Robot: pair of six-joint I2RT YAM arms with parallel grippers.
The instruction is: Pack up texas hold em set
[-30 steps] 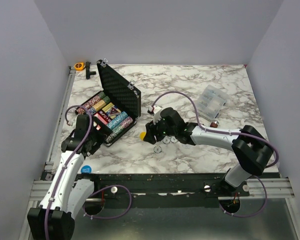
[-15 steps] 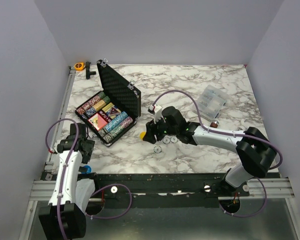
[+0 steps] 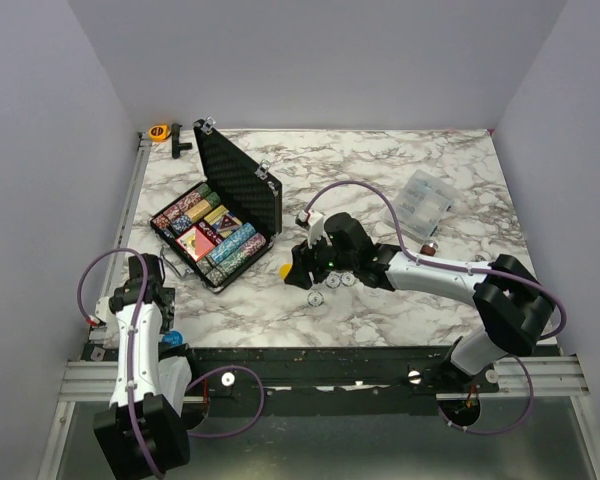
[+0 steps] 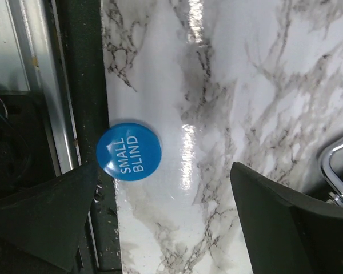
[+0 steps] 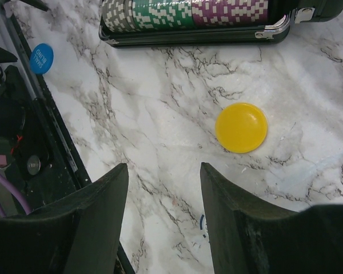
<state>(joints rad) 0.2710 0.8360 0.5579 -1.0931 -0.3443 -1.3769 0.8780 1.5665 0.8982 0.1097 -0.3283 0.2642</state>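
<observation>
My left hand (image 4: pixel 166 177) is fully open, empty, blue disc (image 4: pixel 128 151) beneath; my right hand (image 5: pixel 163 171) is part-open, empty, yellow disc (image 5: pixel 241 127) ahead.

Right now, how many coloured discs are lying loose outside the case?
2: the yellow disc on the marble beside the case; the blue disc at the near-left edge of the table. Others may hide under the right arm.

An orange tape roll (image 3: pixel 159 131) sits by the far left corner of the marble surface (image 3: pixel 370 165); a clear plastic box (image 3: pixel 425 203) lies toward the right.
</observation>
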